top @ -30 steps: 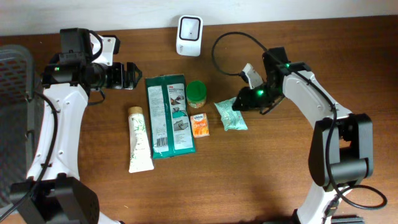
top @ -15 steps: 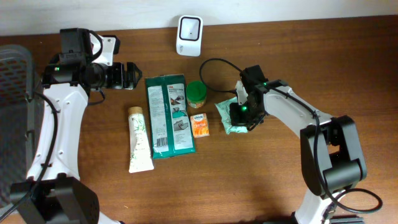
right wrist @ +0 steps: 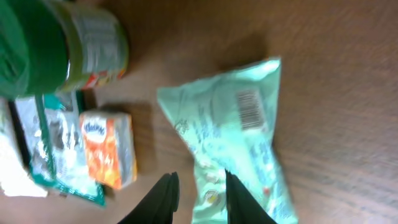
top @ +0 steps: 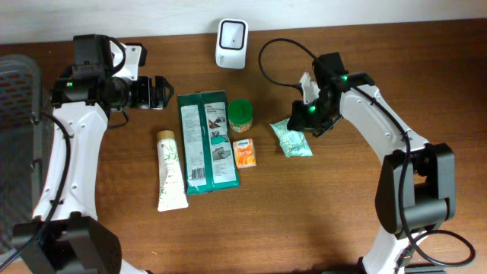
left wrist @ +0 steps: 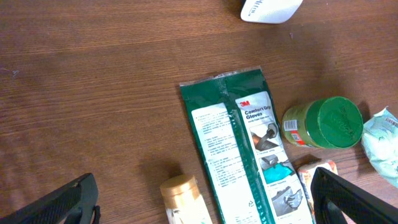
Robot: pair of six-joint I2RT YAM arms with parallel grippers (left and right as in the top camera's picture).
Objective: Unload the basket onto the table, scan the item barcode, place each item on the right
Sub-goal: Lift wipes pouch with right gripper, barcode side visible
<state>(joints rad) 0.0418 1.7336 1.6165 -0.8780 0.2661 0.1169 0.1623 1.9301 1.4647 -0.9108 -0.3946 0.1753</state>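
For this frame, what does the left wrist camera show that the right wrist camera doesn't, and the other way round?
Only the left wrist view: the lower edge of the white scanner at the top, the cap end of the tube, and the printed front of the glove pack. Only the right wrist view: the barcode on the mint packet, facing up. Both: the green-lidded jar, the glove pack, the small orange pack and the mint packet, though the left wrist view catches only its edge.
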